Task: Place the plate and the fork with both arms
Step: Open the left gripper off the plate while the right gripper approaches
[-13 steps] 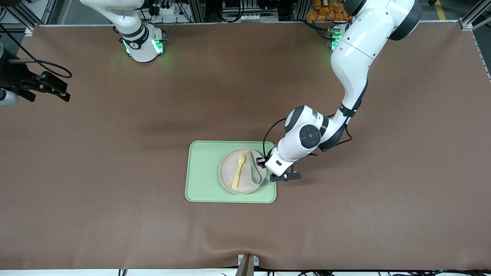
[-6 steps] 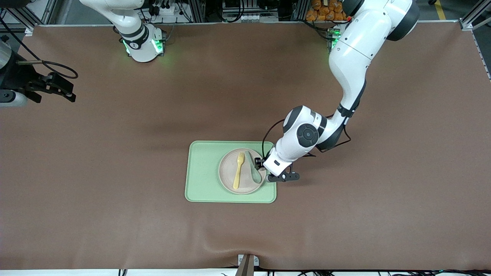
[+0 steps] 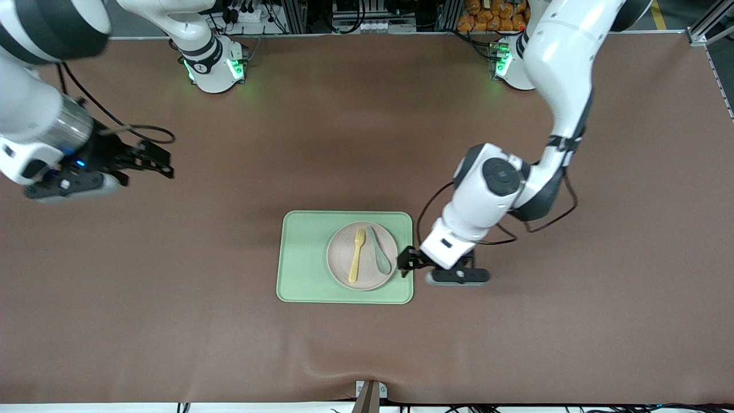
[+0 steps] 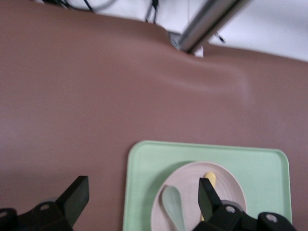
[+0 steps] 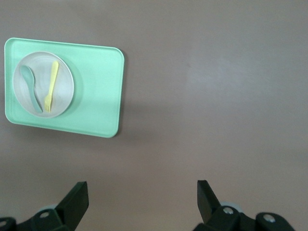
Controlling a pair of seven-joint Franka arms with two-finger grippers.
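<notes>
The off-white plate [image 3: 344, 269] lies on the light-green tray [image 3: 304, 258], toward the tray's left-arm end. The yellow fork [image 3: 356, 254] lies on the plate beside a muted green spoon [image 3: 379, 256]. My left gripper [image 3: 405, 261] is open and empty, raised over the tray's edge next to the plate rim. In the left wrist view its jaws [image 4: 142, 192] straddle the tray edge [image 4: 139, 173], with the plate [image 4: 192, 175], spoon [image 4: 173, 202] and fork handle [image 4: 210, 176] between them. My right gripper [image 3: 153, 159] is open and empty over bare table toward the right arm's end. Its wrist view shows the open gripper [image 5: 140, 192], tray [image 5: 96, 82], plate [image 5: 65, 84] and fork [image 5: 50, 86].
A brown mat [image 3: 516, 344] covers the table. A metal post [image 3: 368, 396] stands at the table edge nearest the front camera, where the mat bulges; it also shows in the left wrist view [image 4: 207, 21]. The spoon shows in the right wrist view [image 5: 30, 86].
My left gripper has drawn back from the plate rim toward the left arm's end. My right arm has swung in from the table's end toward the middle. Plate, fork and spoon have not moved.
</notes>
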